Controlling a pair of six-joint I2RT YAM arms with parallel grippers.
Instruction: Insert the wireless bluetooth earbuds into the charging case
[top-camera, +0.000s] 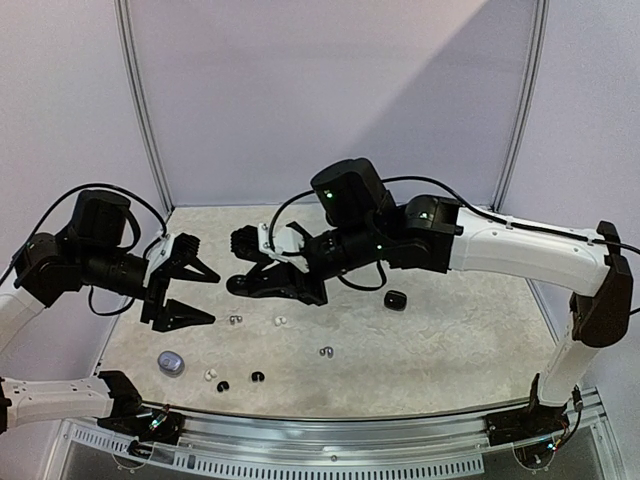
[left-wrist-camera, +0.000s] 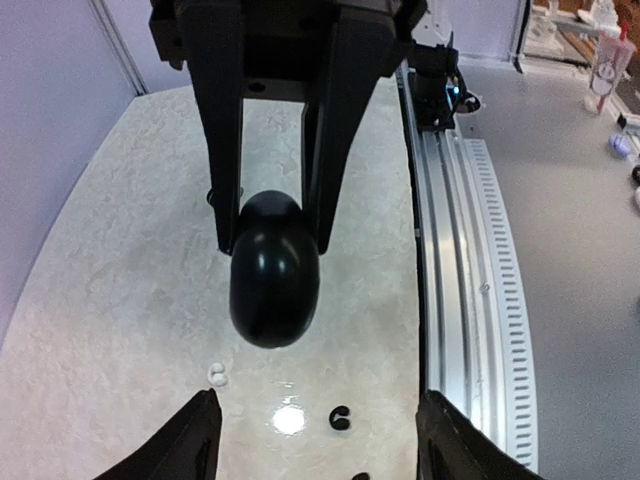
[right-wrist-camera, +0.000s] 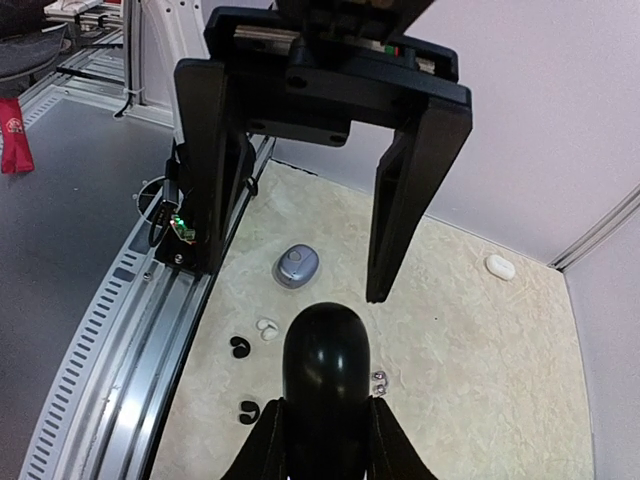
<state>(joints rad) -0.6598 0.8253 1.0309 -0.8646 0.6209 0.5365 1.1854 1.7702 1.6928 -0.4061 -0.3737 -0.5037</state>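
The earbuds that show lie loose on the table, each one very small. In the top view a silvery bud and a white bud lie just below the two pincers, and another silvery bud lies a little more to the right. Nearer to the front edge are a second white bud, a black bud touching or almost touching it, and another black bud a bit apart.

The black charging case, smooth and egg-shaped, is held above the table by the right pincer, whose fingers press on its two sides. The left pincer faces this case from the left with its fingers wide apart and does not touch it.

A grey-blue case lies on the table at the front left, near the white and black buds. A second black case lies below the right arm, and a white case lies close to the wall
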